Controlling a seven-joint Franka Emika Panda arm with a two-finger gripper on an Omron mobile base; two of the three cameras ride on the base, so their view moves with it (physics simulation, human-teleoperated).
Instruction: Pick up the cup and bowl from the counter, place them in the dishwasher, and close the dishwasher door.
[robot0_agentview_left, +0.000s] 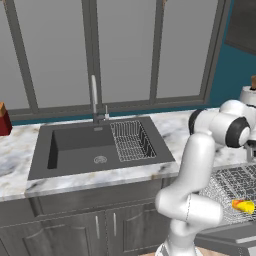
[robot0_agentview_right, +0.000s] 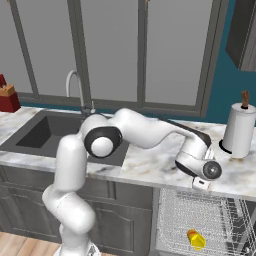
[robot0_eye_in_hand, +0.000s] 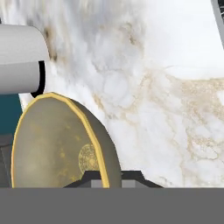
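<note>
An olive-grey bowl (robot0_eye_in_hand: 57, 144) with a yellow rim stands on edge in the hand view, over the marbled counter (robot0_eye_in_hand: 153, 87). My gripper (robot0_eye_in_hand: 107, 178) is shut on the bowl's rim at the lower right of the bowl. In the right base view my hand reaches over the counter's (robot0_agentview_right: 150, 170) front edge, just above the dishwasher's wire rack (robot0_agentview_right: 215, 215). A yellow cup (robot0_agentview_right: 196, 239) lies on its side in that rack, and it also appears as the yellow cup (robot0_agentview_left: 243, 205) in the left base view. The dishwasher door (robot0_agentview_left: 225, 242) hangs open below the rack.
A white paper towel roll (robot0_agentview_right: 240, 131) stands on the counter right of my hand, close to the bowl. The dark sink (robot0_agentview_left: 80, 145) with a wire basket (robot0_agentview_left: 131, 141) and a tap lies to the left. A red knife block (robot0_agentview_right: 7, 97) sits at the far left.
</note>
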